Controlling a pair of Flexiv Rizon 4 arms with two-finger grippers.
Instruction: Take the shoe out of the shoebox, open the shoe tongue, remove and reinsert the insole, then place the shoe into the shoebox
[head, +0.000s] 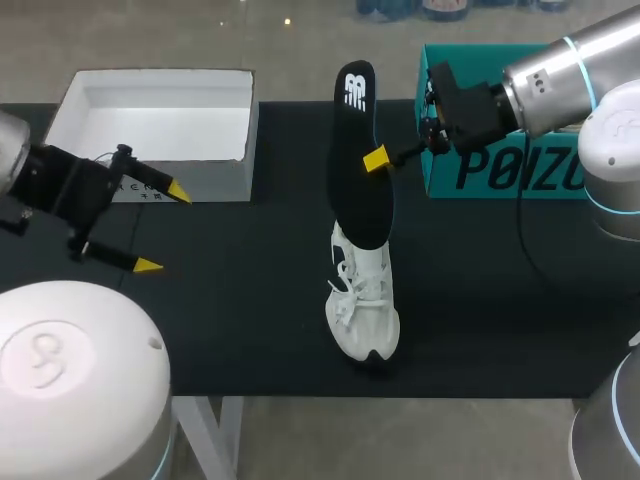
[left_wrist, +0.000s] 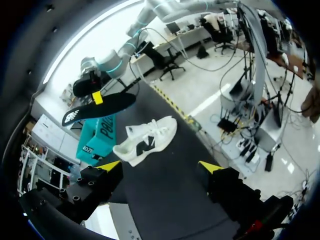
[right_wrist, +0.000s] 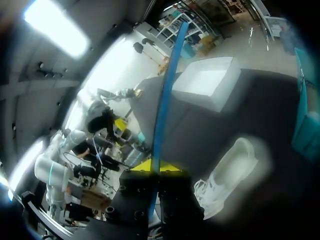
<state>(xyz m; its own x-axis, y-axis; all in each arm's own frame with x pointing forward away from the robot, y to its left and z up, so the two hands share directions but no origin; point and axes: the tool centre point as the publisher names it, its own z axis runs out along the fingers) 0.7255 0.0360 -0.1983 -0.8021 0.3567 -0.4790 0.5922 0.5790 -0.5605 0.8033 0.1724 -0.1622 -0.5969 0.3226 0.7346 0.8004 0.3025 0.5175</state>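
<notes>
On the black tabletop (head: 250, 300) we note a white shoebox (head: 150, 120) at far left and a teal box (head: 480, 175) at far right. The white shoe (head: 365, 305) lies at centre, toe near, heel far. The black insole (head: 360, 160) hangs over its heel end, long axis far-to-near in line with the shoe, and appears clear of it. Our right pincer (head: 374, 160), entering from the right, is clamped on the insole's edge. Our left pincer (head: 164, 228) stands wide and empty, well left; the right arm is nearer.

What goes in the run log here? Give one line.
right end effector: shut on insole, held clear of shoe | left end effector: open, empty | shoe: on table
</notes>
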